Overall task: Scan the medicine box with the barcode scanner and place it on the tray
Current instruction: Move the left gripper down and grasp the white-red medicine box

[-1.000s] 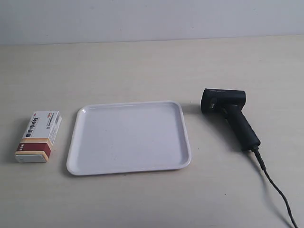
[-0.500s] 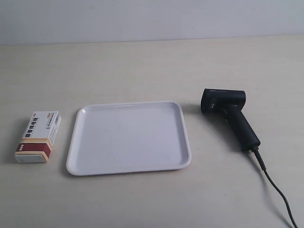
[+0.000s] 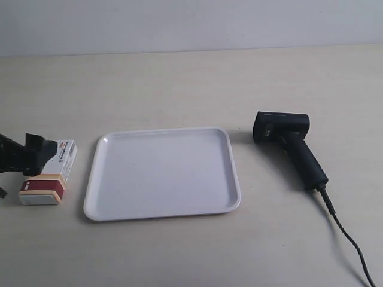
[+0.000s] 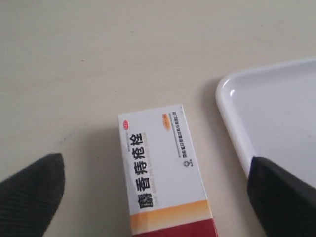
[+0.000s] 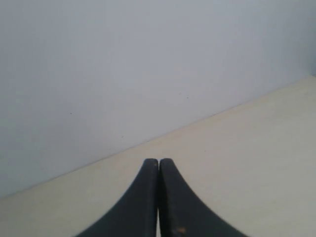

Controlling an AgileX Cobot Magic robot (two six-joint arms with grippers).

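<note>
At the bench's (image 3: 179, 257) left edge, beside the flat white plastic tray (image 3: 96, 206), the left pincer (image 4: 155, 197) has just arrived, spread wide over the small white cardboard medicine box (image 4: 163, 168), suggesting a pickup is starting.

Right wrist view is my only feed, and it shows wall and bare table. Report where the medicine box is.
Observer: The medicine box lies flat on the table, apart from the tray, on the side away from the barcode scanner.
Operator: Give me the left gripper's state.
Observer: The left gripper is open, its fingers on either side of the box and not touching it.
Operator: Tell me which face of the box is up.
Observer: The printed face with black characters, above an orange stripe and a dark red band.
Operator: Confirm the tray's contents.
Observer: Nothing lies in the tray.
</note>
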